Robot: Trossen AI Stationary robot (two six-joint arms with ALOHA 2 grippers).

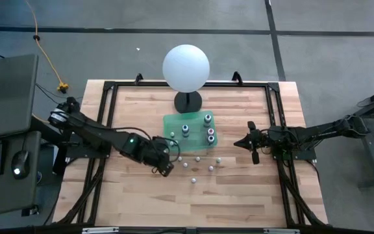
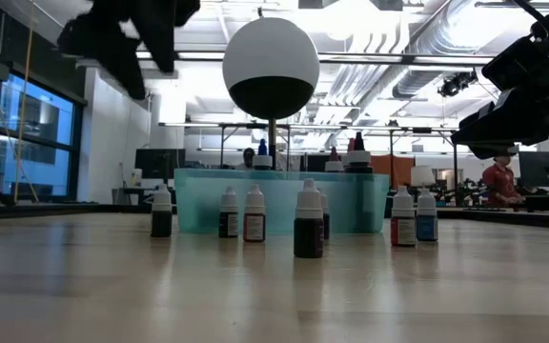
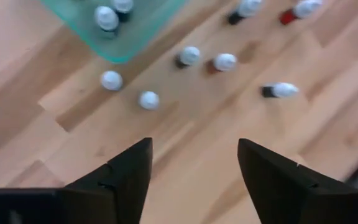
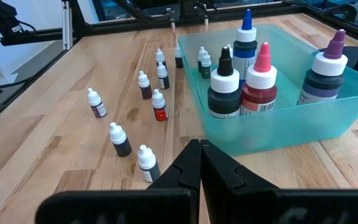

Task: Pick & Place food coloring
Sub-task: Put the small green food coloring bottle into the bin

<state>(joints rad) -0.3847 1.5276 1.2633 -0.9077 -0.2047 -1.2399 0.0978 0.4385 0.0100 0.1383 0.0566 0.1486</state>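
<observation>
Nearest the low camera: dark bottle (image 2: pixel 309 229) standing upright at table centre, six more small bottles strung either side in front of bin (image 2: pixel 282 200). From above, bin (image 1: pixel 171 126) sits at table centre just below sphere (image 1: pixel 186 67), with taller bottles (image 1: pixel 208 129) standing inside; loose small bottles (image 1: pixel 193 166) scattered at 6 o'clock of it, none touching. Left gripper (image 1: pixel 167 164) hovering at 8 o'clock of bin, beside the scatter, fingers (image 3: pixel 126 177) spread wide, nothing between them. Right gripper (image 1: pixel 252 144) parked at 3 o'clock of bin, jaws pressed shut, empty. Looks like a between-picks beat: reaching for a fresh bottle. Next move calls for dropping straight over one upright cap, straddling it cleanly, not nudging neighbours over.
</observation>
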